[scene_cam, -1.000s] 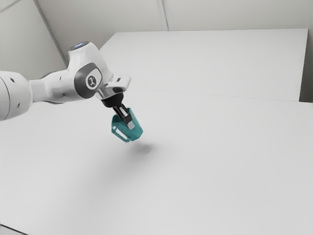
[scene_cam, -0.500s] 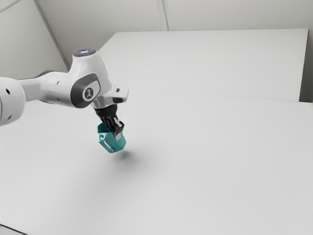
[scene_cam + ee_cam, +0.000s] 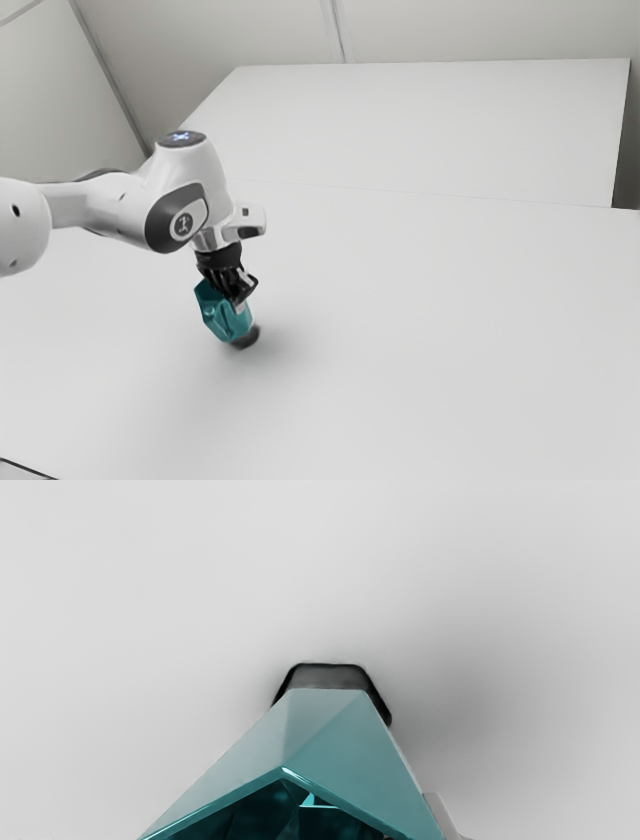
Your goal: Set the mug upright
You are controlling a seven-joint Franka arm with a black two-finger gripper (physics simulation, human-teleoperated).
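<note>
White arm [image 3: 110, 205] reaches in from the exterior view's left, hand angled down. Black tool [image 3: 241, 302] clamped on the teal mug [image 3: 220, 316], near its rim. Mug low over the pale worktop [image 3: 430, 340], leaning: rim toward the exterior view's left, base toward its right. Dark shadow [image 3: 248, 338] tight by the base; contact with the worktop, cannot tell. Wrist view: faceted mouth faces the camera, a grey fingertip [image 3: 441, 817] against the outer wall.
</note>
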